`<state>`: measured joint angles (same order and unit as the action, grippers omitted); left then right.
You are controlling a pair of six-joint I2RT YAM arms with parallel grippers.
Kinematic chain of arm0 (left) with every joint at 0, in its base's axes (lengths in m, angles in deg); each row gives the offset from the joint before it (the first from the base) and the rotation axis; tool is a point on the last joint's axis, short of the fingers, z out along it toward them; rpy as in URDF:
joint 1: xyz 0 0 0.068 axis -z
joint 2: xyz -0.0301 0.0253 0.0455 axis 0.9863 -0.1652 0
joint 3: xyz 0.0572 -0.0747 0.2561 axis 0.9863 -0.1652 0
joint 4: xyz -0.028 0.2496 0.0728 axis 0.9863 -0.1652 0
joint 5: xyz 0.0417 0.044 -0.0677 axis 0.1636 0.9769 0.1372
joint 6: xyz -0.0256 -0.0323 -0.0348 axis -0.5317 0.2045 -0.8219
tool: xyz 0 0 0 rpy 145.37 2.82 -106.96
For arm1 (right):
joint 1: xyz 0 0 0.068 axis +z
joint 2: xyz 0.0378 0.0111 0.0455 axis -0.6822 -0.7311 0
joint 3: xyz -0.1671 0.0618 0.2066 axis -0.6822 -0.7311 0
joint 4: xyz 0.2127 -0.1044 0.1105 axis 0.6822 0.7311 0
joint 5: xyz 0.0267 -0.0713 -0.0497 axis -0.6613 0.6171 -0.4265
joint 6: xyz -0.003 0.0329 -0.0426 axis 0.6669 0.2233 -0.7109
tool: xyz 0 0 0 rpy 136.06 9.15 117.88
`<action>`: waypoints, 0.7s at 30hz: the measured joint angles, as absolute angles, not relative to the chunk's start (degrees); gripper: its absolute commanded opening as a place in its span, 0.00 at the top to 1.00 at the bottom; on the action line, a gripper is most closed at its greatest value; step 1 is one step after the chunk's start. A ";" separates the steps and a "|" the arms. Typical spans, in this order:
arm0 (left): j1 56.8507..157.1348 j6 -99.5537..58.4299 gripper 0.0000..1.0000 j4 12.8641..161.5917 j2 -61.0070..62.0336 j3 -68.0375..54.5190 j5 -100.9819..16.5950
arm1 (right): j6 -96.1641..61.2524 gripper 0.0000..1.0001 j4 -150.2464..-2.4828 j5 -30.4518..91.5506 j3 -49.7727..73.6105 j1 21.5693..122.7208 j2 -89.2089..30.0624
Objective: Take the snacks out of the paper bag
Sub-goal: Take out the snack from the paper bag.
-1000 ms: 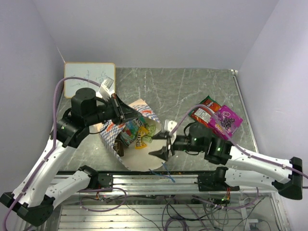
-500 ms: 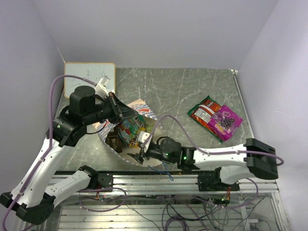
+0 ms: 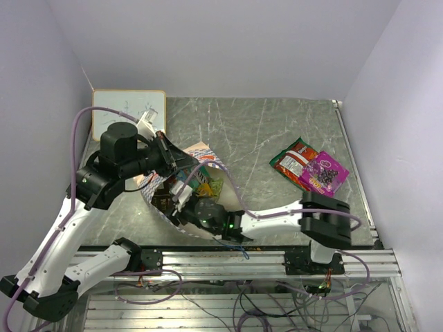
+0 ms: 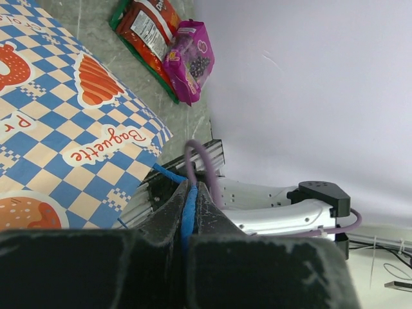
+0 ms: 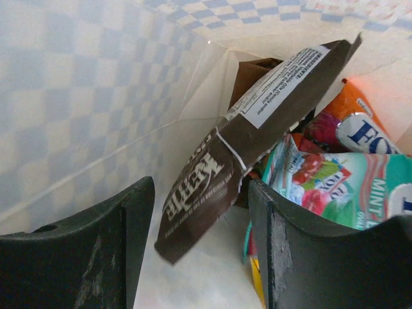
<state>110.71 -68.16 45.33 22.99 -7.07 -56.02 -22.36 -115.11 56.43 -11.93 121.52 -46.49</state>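
The paper bag lies on its side with its mouth toward the arms; its checkered side fills the left part of the left wrist view. My left gripper is shut on the bag's blue cord handle and holds the mouth open. My right gripper is open inside the bag. Its jaws straddle the lower end of a brown bag with a white label, not touching it. A green mint packet and an orange packet lie beside it. A purple packet and a red packet lie on the table at right.
A small whiteboard leans at the back left, behind the left arm. A metal rail with loose cables runs along the near table edge. The right arm's links stretch across the front of the table toward the bag.
My right gripper has swung left from in front of the bag's mouth and gone inside the bag. My left gripper has stayed shut on the handle, almost still.
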 measured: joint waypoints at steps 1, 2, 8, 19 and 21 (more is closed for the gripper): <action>110.71 -68.14 0.93 45.44 23.06 -7.07 -56.04 | -21.57 0.42 -115.48 57.26 -10.88 121.52 -48.13; 110.71 -68.12 0.93 45.49 23.19 -7.07 -56.04 | -20.74 0.44 -115.85 58.53 -9.43 121.54 -50.33; 110.69 -68.01 0.93 46.49 25.55 -7.88 -55.06 | -18.29 0.85 -116.12 65.76 -4.01 121.65 -59.06; 110.71 -67.77 0.93 46.65 25.46 -8.47 -54.12 | -18.16 1.00 -112.10 63.95 -6.57 121.82 -51.45; 110.71 -67.33 0.93 45.88 25.44 -8.08 -53.53 | -17.02 1.00 -110.02 63.21 -7.66 121.82 -47.73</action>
<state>110.71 -67.33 45.88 25.44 -8.08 -53.53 -17.02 -110.02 63.21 -7.66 121.82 -47.73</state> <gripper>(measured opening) 0.072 0.007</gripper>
